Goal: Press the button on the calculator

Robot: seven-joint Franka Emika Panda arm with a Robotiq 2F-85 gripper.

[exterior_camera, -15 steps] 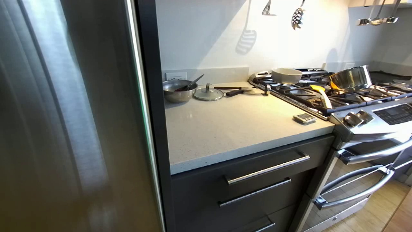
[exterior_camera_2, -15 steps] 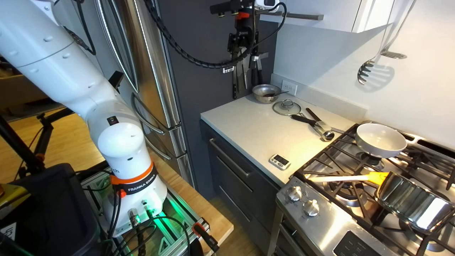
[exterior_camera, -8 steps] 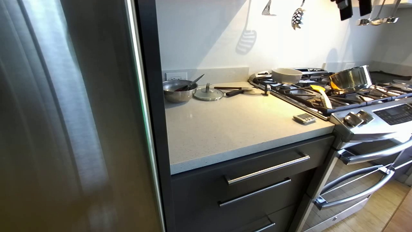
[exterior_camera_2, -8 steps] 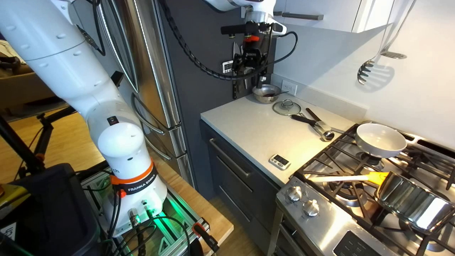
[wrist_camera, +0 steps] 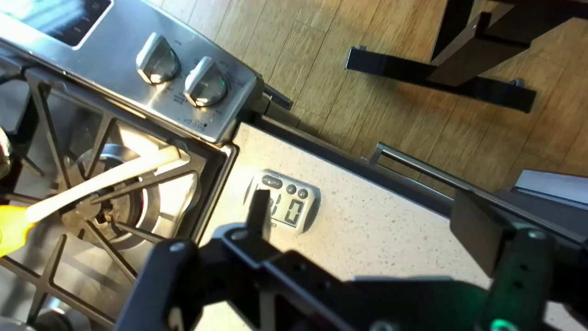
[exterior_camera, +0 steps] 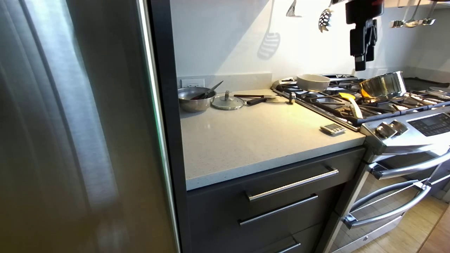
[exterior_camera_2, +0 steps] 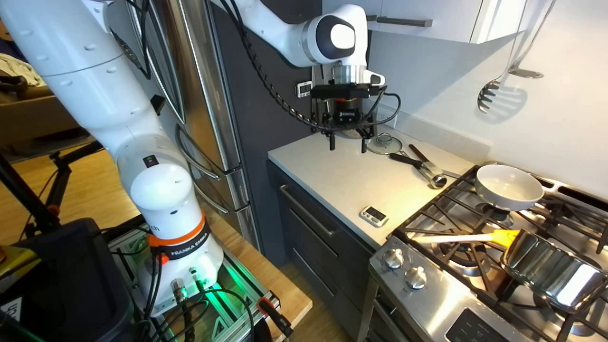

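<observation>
The calculator is a small flat whitish slab with a digital display and dark grey buttons. It lies on the counter near the stove in both exterior views (exterior_camera: 333, 129) (exterior_camera_2: 374, 216). In the wrist view the calculator (wrist_camera: 294, 209) shows digits, with its left part covered by one finger. My gripper points down, fingers apart and nothing between them, in both exterior views (exterior_camera: 365, 60) (exterior_camera_2: 348, 144). In the wrist view the gripper's fingertips (wrist_camera: 367, 216) stand far apart over the countertop. The gripper is well above the counter and apart from the calculator.
The stove holds a white bowl (exterior_camera_2: 508, 187), a tilted metal saucepan (exterior_camera_2: 553, 270) and a yellow-headed spatula (exterior_camera_2: 456, 238). A metal bowl (exterior_camera: 195, 105), a glass lid (exterior_camera: 227, 102) and utensils (exterior_camera_2: 418, 164) lie at the counter's back. A similar device (exterior_camera_2: 304, 89) hangs on the dark panel.
My gripper has come down steadily over the counter and turned to point downward. It has entered the exterior view where it was out of sight. The calculator has not moved.
</observation>
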